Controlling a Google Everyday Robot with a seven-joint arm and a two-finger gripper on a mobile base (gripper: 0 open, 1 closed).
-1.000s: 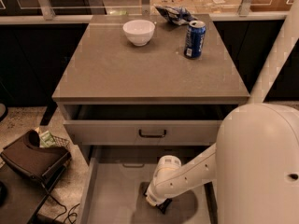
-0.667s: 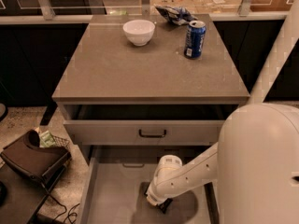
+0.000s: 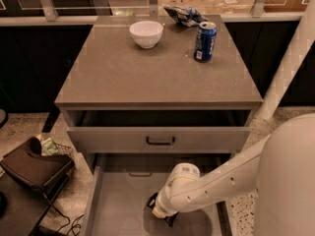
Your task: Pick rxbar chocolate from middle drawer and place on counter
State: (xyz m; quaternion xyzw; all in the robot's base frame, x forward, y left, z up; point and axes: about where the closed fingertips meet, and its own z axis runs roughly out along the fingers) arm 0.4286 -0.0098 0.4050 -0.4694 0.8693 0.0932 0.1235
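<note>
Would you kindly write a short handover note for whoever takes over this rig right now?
Gripper: low inside the open middle drawer, near its floor.
Rxbar chocolate: not clearly visible; something dark shows by the gripper, but I cannot tell whether it is the bar.
Counter: holds a white bowl, blue soda can and snack bag at the back; no bar on it.
Done: drawer open, gripper inside. Left: confirm grasp, lift, place bar on counter.

No text is readable; the hand is down in the middle drawer.
</note>
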